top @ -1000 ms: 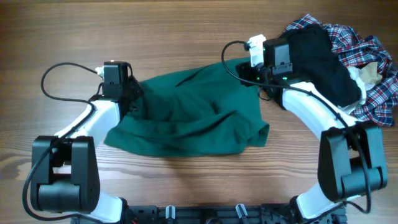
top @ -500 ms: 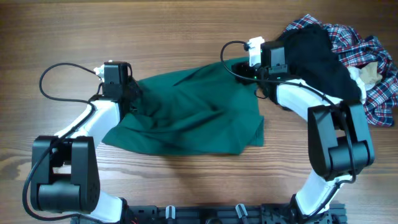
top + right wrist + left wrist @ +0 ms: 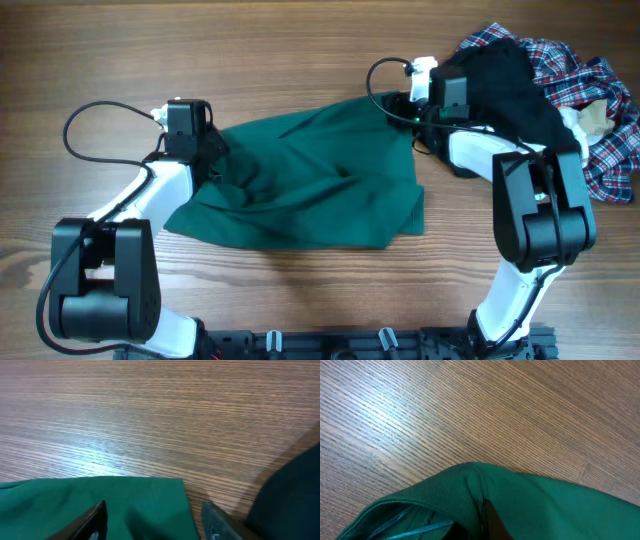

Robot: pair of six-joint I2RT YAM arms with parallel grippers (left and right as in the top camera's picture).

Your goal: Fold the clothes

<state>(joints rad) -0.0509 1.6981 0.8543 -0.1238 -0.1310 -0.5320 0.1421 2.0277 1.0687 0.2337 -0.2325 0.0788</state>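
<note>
Beyond right pincer [image 3: 402, 104], black garment [image 3: 515, 95] atop plaid shirt [image 3: 600, 125], beside green garment [image 3: 310, 185]

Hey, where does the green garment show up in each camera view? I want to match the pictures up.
Overhead: the green garment lies spread mid-table, between the two arms.
Left wrist: the green garment runs along the bottom edge as a raised fold.
Right wrist: a corner of the green garment sits at bottom left.
Shared landmark: the wood-grain table, visible in all three.
</note>
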